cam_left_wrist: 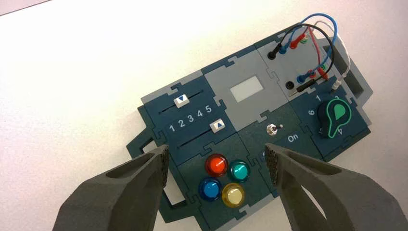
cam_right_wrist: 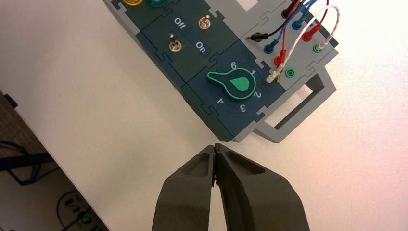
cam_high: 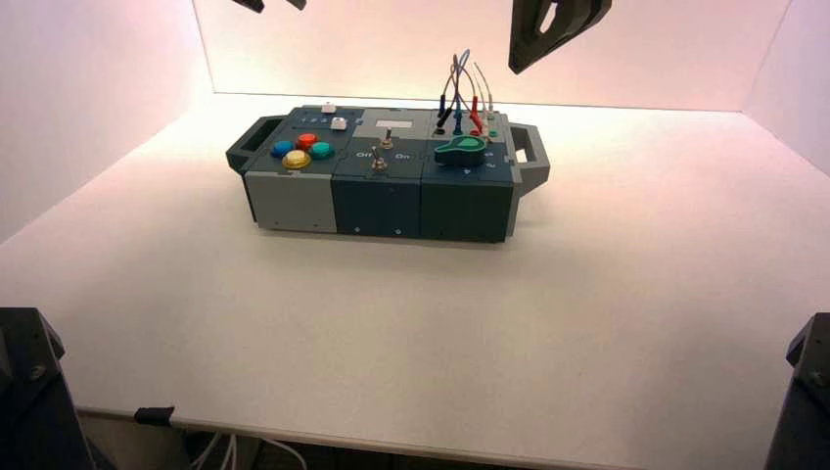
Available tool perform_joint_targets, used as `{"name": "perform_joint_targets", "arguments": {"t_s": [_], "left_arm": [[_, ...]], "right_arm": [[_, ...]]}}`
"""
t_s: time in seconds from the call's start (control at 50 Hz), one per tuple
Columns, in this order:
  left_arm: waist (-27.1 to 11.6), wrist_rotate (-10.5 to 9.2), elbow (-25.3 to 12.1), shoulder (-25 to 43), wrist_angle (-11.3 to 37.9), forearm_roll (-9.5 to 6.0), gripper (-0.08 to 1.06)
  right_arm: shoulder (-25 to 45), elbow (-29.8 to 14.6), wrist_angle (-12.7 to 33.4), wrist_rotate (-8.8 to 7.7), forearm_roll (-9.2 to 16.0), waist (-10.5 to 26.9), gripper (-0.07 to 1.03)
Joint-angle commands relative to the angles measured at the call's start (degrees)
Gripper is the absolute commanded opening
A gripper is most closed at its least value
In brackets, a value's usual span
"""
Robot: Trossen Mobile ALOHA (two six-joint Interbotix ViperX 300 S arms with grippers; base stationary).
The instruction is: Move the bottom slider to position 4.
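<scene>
Bottom slider (cam_left_wrist: 217, 125) below open left pincer (cam_left_wrist: 216, 150); apart

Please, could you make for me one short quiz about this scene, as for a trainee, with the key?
1. True or false: the left end effector faces the box with its tips apart, while the right end effector, near the box's right front corner, has its tips together.
2. The bottom slider stands at: a) 1; b) 3; c) 5.
3. Fill in: of the four round buttons, the ____ one is nearest the box's front edge.
Key: 1 true; 2 c; 3 yellow.
</scene>
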Motion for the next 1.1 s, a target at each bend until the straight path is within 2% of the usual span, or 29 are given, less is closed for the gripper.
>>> {"name": "perform_joint_targets", "arguments": {"t_s": [0.02, 0.64, 0.78, 0.88, 0.94, 1.04, 1.1], "left_arm": [[-0.18, 0.0, -0.53, -1.85, -0.26, -0.26, 1.02], [-0.18, 0.09, -0.53, -1.32, -0.62, -0.35, 1.02], [-0.35, 0.0, -0.53, 0.35, -0.97, -0.35, 1.0], [-0.88, 0.0, -0.53, 1.32, -0.97, -0.35, 0.9], [-1.32, 0.0, -0.53, 1.67, -0.7, -0.35, 0.76], [-2.02, 0.0, -0.88, 2.02, 0.35, -0.35, 0.58], [-2.37, -0.09, -1.14, 1.93, 1.14, -0.26, 0.51]], "right_arm": [[-1.14, -1.14, -0.09, 0.0, 0.0, 0.09, -0.02], [-2.29, 0.09, 0.44, 0.18, 0.44, 0.09, -0.02], [-2.37, -0.62, 1.93, 0.88, 0.62, 0.09, -0.02], [-2.37, -1.49, 3.08, 1.58, 0.7, 0.09, -0.02], [-2.55, -1.93, 3.34, 2.29, 0.79, 0.0, -0.02], [-2.81, -2.46, 3.34, 4.22, 0.88, -0.62, -0.02], [-2.81, -2.81, 3.08, 5.19, 0.97, -1.23, -0.02]]}}
